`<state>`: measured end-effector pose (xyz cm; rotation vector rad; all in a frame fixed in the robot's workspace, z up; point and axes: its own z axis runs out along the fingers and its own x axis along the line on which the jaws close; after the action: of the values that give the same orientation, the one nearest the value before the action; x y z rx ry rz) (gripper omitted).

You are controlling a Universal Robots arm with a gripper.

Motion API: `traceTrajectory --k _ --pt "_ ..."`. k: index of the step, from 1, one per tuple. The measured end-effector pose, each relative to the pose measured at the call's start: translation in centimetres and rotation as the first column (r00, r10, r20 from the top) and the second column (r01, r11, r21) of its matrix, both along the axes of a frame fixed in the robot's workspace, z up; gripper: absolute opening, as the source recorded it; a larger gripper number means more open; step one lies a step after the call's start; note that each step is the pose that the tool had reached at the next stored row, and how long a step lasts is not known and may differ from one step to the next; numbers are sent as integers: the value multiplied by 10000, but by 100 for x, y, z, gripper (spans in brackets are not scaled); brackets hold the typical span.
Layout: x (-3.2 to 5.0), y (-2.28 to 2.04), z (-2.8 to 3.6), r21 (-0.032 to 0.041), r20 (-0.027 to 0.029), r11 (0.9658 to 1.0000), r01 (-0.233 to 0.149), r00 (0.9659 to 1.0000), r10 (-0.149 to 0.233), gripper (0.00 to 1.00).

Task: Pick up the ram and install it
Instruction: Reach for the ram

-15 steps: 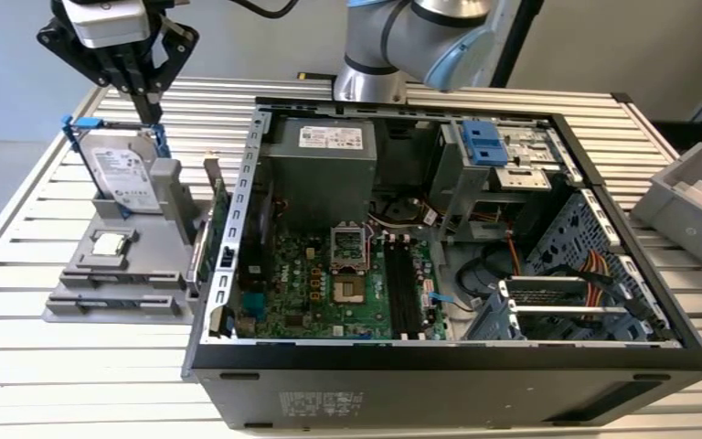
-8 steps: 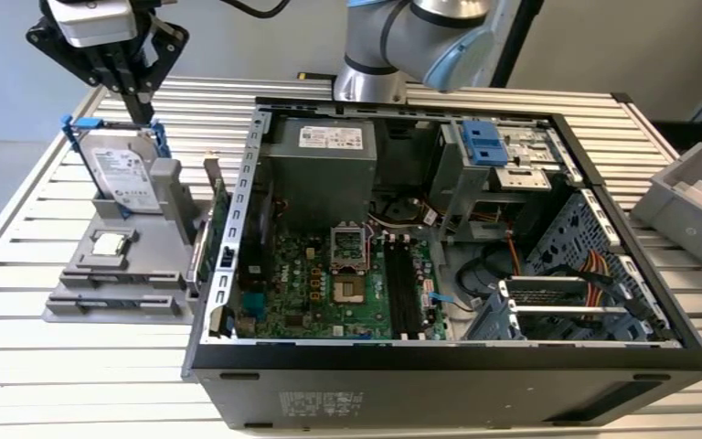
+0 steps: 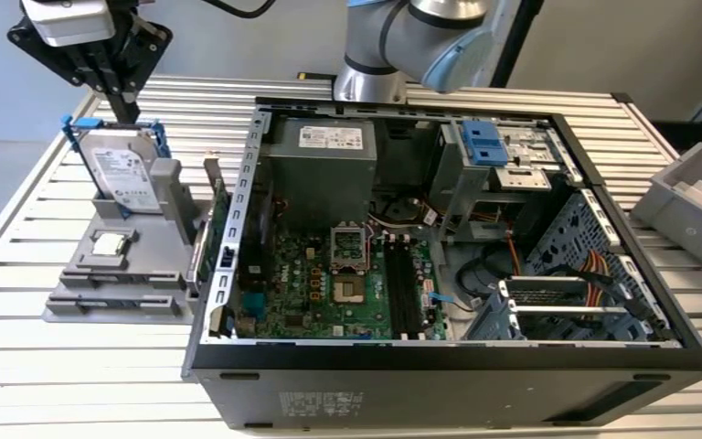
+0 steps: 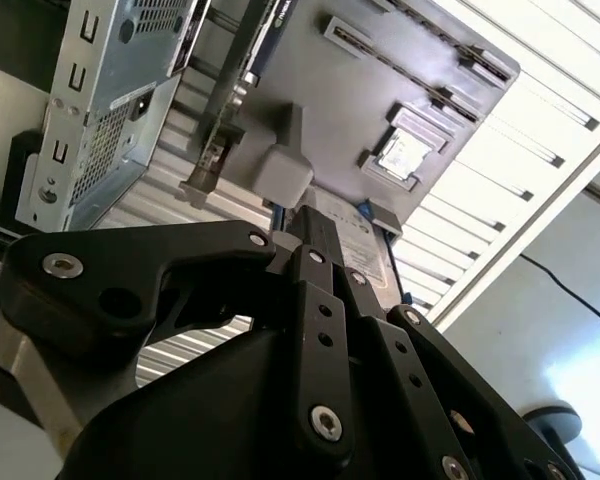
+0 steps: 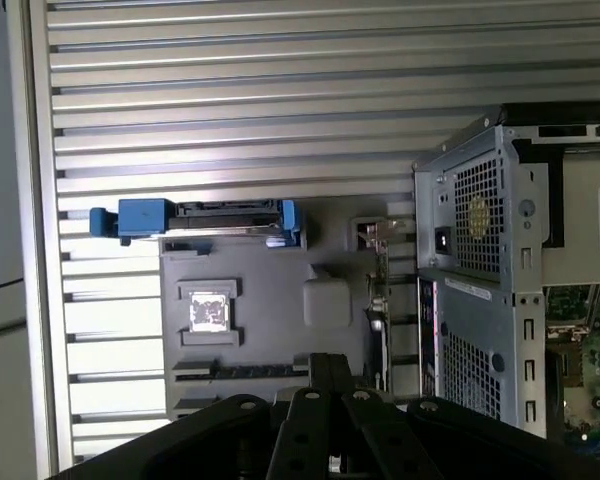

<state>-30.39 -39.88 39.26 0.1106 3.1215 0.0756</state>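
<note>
My gripper (image 3: 123,117) hangs at the exterior view's far left, above the upright silver hard drive in its blue frame (image 3: 123,169). Its black fingers (image 4: 315,235) are shut together with nothing between them. Under it lies the grey parts holder (image 3: 95,274). A thin dark strip (image 5: 250,370) stands edge-on in the holder's long slot, just ahead of the fingertips (image 5: 325,365); I cannot tell whether it is the ram. The same slot (image 4: 410,45) has a clip at each end. The motherboard's long black slots (image 3: 400,288) lie inside the open case.
The open computer case (image 3: 449,366) takes up the table's middle. A green card with a metal bracket (image 3: 218,233) stands between holder and case. A processor chip (image 3: 110,245) sits on the holder. Grey bins (image 3: 693,206) stand at the exterior view's right.
</note>
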Motion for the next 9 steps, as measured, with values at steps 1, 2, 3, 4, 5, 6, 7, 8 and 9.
traceTrajectory --k 1,2,3,4,5,6,7,8,9 --pt "-18 0 1 -1 -1 10000 0 10000 0 0" --pt "-35 0 0 0 -1 10000 0 10000 0 0" --pt "-52 0 1 -1 -3 10000 1 10000 -1 0" --pt "-66 0 0 -1 -4 10000 1 10000 -1 0" --pt "-81 0 0 0 -5 10000 1 10000 -1 0" --pt "-95 0 0 -1 -6 10000 1 10000 -1 0" --pt "-110 0 0 0 -6 10000 1 10000 -1 0" --pt "-129 0 0 0 -7 10000 1 10000 -1 0" --pt "-146 0 0 0 -7 10000 1 10000 -1 0"
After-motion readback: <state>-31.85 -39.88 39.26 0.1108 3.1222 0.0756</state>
